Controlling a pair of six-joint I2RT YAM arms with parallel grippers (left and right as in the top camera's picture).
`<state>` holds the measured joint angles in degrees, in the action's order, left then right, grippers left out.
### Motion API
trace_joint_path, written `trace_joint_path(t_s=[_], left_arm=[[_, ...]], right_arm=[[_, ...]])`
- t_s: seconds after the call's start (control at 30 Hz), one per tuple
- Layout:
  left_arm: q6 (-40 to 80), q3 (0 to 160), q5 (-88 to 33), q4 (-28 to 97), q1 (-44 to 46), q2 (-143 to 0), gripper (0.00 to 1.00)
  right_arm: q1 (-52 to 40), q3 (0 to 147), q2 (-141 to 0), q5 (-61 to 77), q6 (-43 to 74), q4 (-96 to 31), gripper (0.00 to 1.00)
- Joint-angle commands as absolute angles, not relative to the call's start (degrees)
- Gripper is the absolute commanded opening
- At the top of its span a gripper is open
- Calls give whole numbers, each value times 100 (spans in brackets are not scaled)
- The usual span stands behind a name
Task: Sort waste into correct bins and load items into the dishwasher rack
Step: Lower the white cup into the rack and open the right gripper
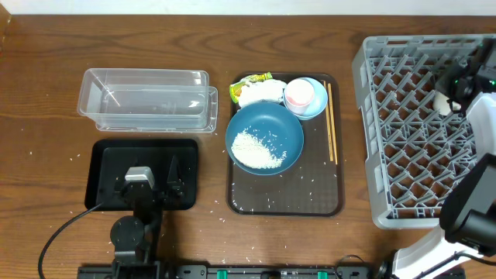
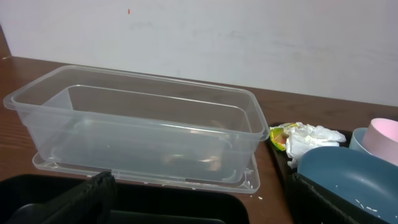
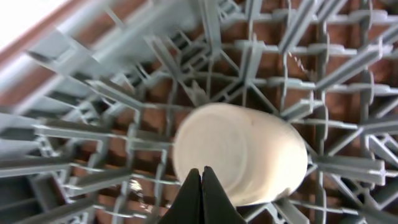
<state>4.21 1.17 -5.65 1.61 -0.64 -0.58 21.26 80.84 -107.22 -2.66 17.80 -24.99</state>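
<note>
Right wrist view: small white cup lies centre frame on the dishwasher rack lattice; right pincer clenched empty before it. Probably light, rigid, slick, breakable; grip across its rim.

Staged tabletop test setup, wooden table, bare white wall

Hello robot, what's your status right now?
Right claw shut over white cup, lying in rack. Left claw over black tray, open and empty. Big bowl, pink cup, chopsticks not yet loaded. Nothing in the way.
</note>
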Motion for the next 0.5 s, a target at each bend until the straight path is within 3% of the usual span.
trace_joint_path(t_s=[0.0,0.47], left_arm=[[344,23,-666,360,-91,-23,89],[344,23,-666,362,-91,-23,89]], right_arm=[[2189,8195,-10748,-626,1835,-2515,1],[2545,8512,-10676,-766,1931,-3336,1]])
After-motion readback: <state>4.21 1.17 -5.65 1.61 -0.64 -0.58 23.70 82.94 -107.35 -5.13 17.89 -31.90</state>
